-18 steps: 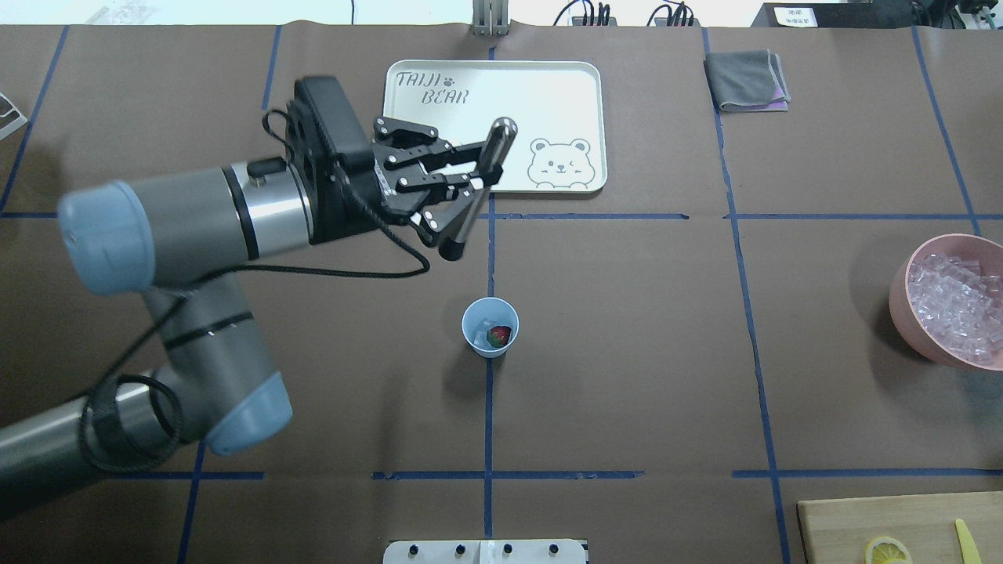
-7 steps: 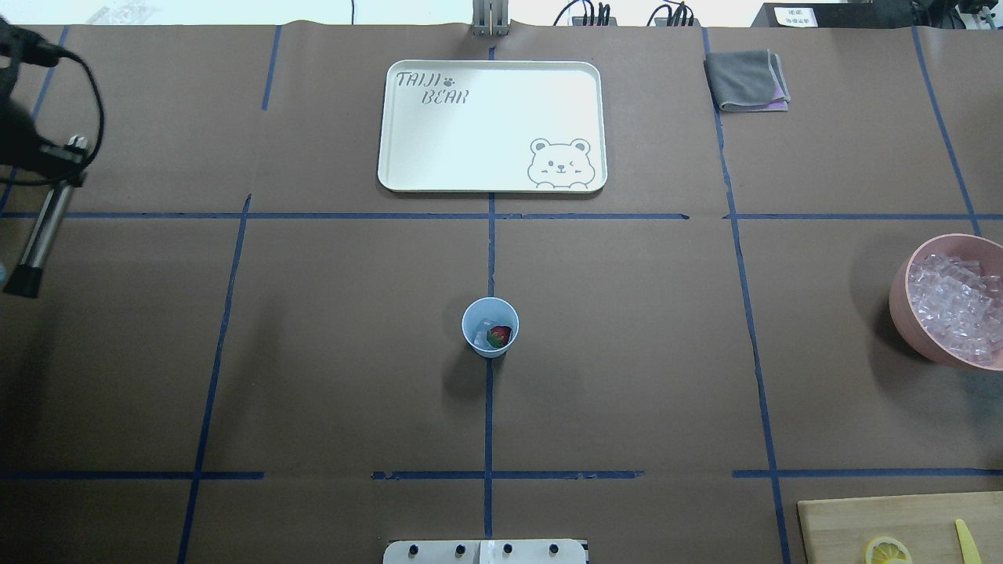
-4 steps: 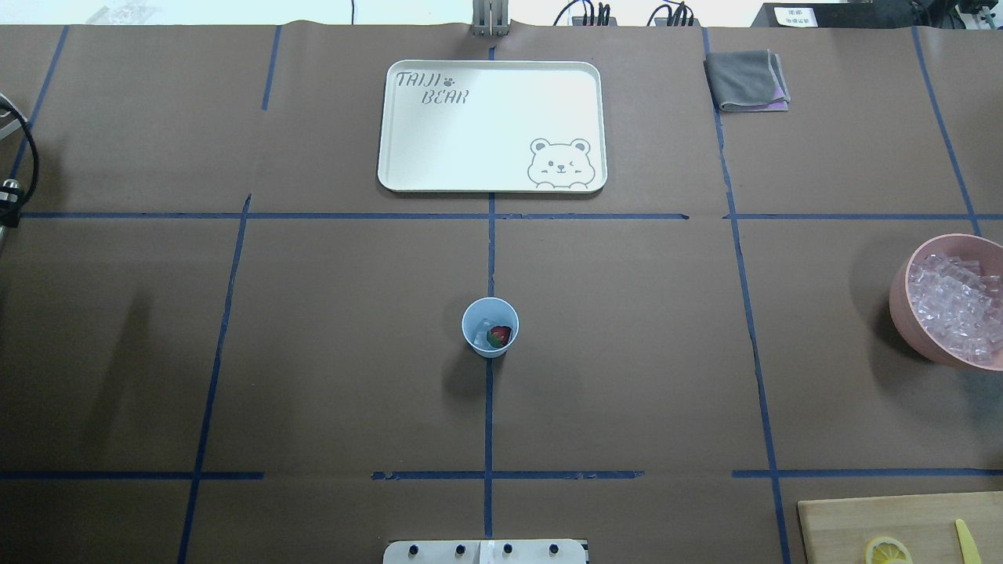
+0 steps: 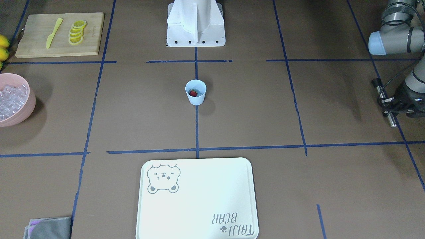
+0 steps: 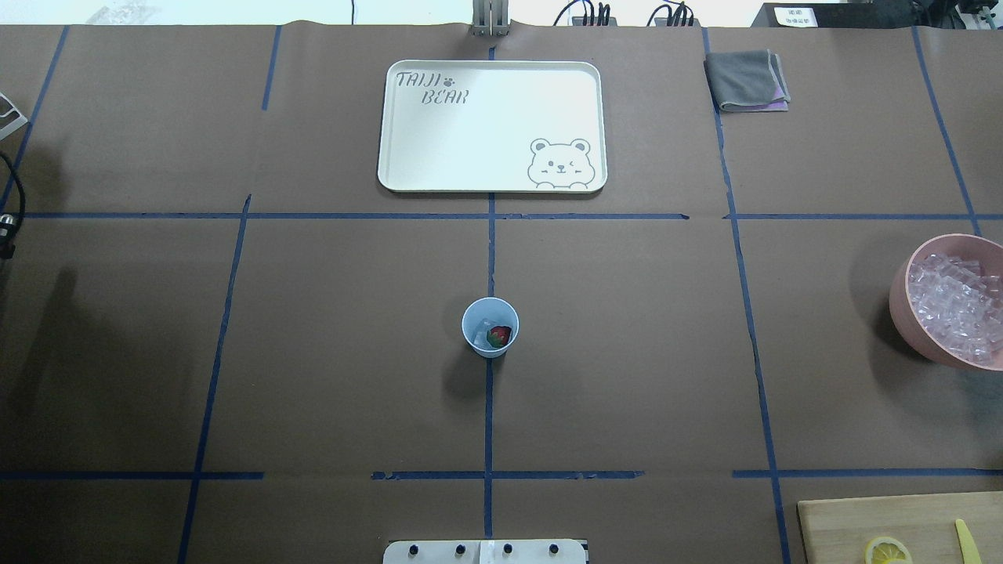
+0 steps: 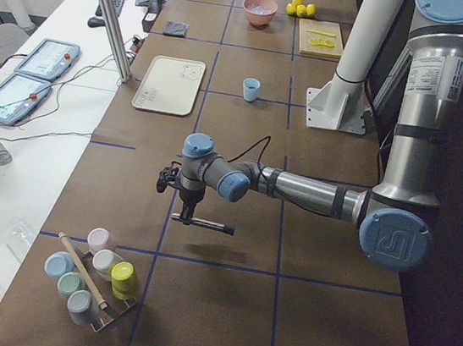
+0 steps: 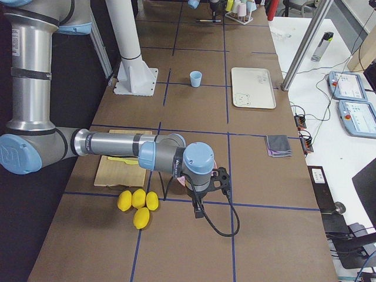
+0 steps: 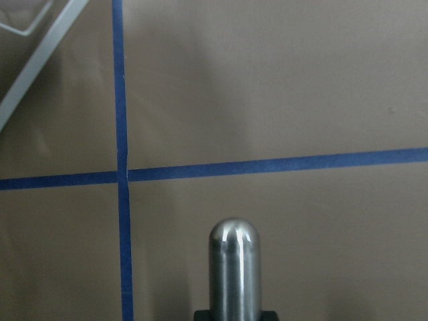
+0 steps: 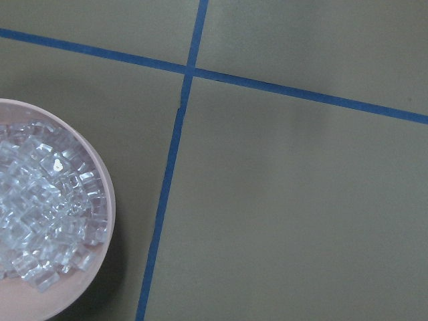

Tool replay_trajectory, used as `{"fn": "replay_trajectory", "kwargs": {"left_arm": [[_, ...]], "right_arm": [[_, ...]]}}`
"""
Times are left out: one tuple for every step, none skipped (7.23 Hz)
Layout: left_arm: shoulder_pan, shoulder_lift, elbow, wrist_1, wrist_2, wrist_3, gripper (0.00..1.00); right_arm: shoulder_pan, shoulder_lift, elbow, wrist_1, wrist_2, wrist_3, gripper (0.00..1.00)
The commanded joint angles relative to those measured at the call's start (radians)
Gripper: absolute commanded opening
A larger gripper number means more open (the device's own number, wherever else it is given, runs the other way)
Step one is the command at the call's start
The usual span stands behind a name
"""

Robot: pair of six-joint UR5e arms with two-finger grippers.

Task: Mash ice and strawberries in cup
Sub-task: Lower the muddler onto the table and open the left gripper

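The pale blue cup (image 5: 490, 327) (image 4: 196, 92) stands upright at the table's middle. Inside it lies a red strawberry (image 5: 498, 336) (image 4: 193, 93) beside a bit of whitish ice (image 5: 480, 330). More ice (image 5: 954, 304) (image 9: 40, 214) is heaped in the pink bowl (image 5: 898, 301). Far off at the table's left end, my left gripper (image 4: 387, 107) (image 6: 186, 194) is shut on a metal masher rod (image 4: 384, 102) (image 8: 234, 267), held low over bare paper. My right gripper (image 7: 200, 207) hangs beside the pink bowl; I cannot tell whether it is open or shut.
A white bear tray (image 5: 492, 125) lies beyond the cup, and a grey cloth (image 5: 746, 80) at the far right. A cutting board (image 4: 36, 39) bears lemon slices and a yellow knife. A rack of pastel cups (image 6: 94, 279) stands past the left gripper.
My left arm has swung with the rod from above the tray's edge out past the overhead view's left edge. The cup and its contents have not moved.
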Motion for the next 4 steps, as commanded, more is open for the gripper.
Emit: {"fn": "replay_trajectory", "kwargs": {"left_arm": [[0.002, 0.01, 0.039, -0.03, -0.036, -0.001, 0.05], [0.003, 0.01, 0.053, -0.03, -0.037, -0.001, 0.1], [0.006, 0.009, 0.062, -0.03, -0.037, -0.001, 0.35], [0.006, 0.009, 0.062, -0.03, -0.037, 0.001, 0.78]], "right_arm": [[0.005, -0.002, 0.002, 0.0, -0.001, 0.0, 0.99], [0.006, -0.005, 0.002, 0.0, -0.001, 0.0, 0.99], [0.008, -0.006, 0.002, 0.0, -0.001, 0.0, 0.99], [0.006, -0.005, 0.002, 0.0, -0.001, 0.0, 0.99]]}}
